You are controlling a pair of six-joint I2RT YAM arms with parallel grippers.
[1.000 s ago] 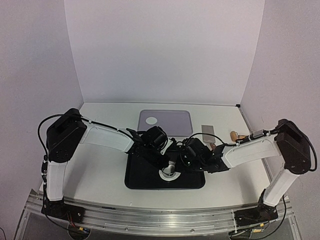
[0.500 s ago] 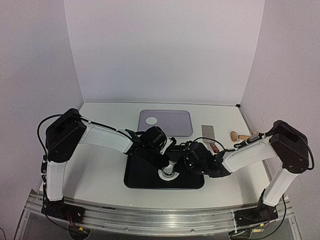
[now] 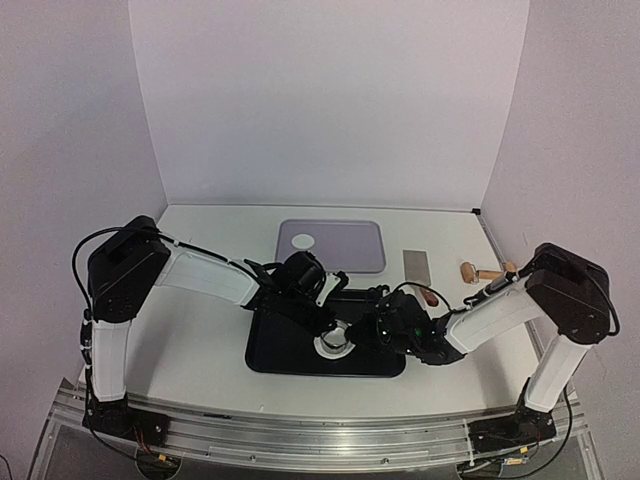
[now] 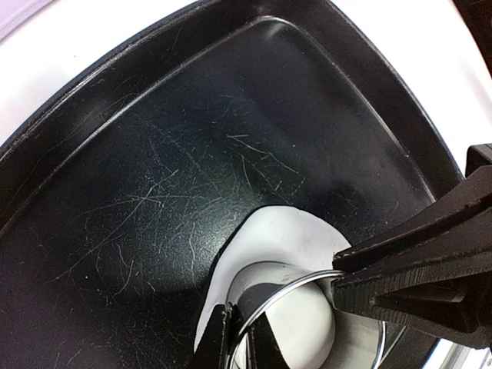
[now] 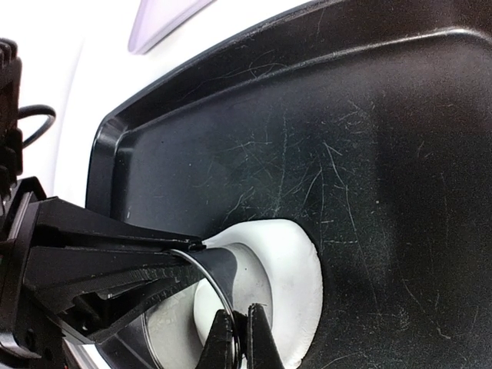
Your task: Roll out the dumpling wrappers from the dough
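Note:
A flattened white patch of dough [image 4: 284, 231] lies in the black tray [image 3: 290, 355]. A shiny metal ring cutter [image 3: 335, 343] stands pressed on it, with white dough showing inside the ring [image 5: 220, 262]. My left gripper [image 4: 240, 315] is shut on the ring's rim from one side. On the opposite side of the rim my right gripper [image 5: 239, 315] is shut as well. One neat round dumpling wrapper [image 3: 301, 241] lies in the lilac tray [image 3: 350, 250] at the back.
A grey scraper [image 3: 417, 266] and a wooden rolling pin [image 3: 480, 272] lie on the table right of the trays. The black tray's raised rim [image 5: 104, 146] runs well out from the dough. Both arms cross over the black tray.
The right arm has swung forward and left, lower over the black tray. The left gripper and the ring have shifted slightly toward the near left, and the tray with them.

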